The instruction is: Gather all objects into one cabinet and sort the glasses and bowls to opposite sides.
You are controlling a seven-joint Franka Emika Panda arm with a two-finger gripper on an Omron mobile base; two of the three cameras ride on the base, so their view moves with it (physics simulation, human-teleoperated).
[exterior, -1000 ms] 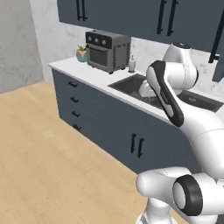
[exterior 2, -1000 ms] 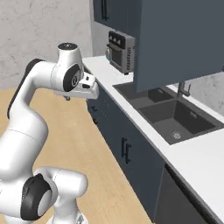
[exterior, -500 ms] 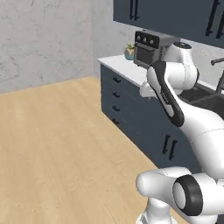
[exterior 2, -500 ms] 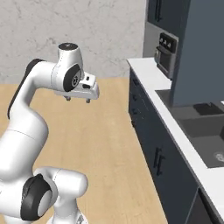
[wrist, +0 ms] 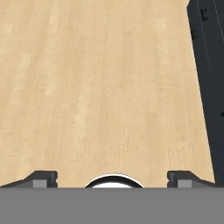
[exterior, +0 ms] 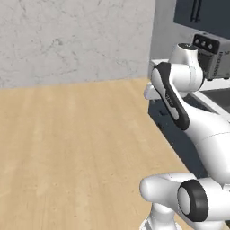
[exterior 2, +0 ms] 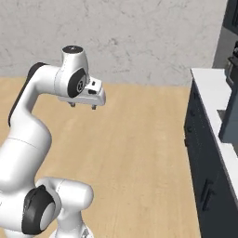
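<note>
My gripper [exterior 2: 82, 106] hangs open in mid-air over the wooden floor [exterior 2: 139, 139], well to the left of the counter, with nothing between its fingers. In the hand view the two fingertips [wrist: 43, 177] stand wide apart at the bottom, with bare floor planks beneath them. A dark slate-blue wall cabinet [exterior: 211, 13] with a black bar handle [exterior: 195, 10] shows at the top right of the left base view. The orange cup, the beige-grey cup, the blue bowl and the black bowl are out of view.
A black countertop oven [exterior: 214, 56] stands on the white counter [exterior 2: 209, 93]. Dark base cabinets [exterior 2: 204, 162] run below it and show as a dark strip [wrist: 210, 65] in the hand view. A grey stone wall [exterior: 76, 40] closes the back, and open floor lies to the left.
The whole picture has slid: the base has turned away, so the counter, sink and cabinets moved to the right edge. The arm keeps its pose and the gripper stays open.
</note>
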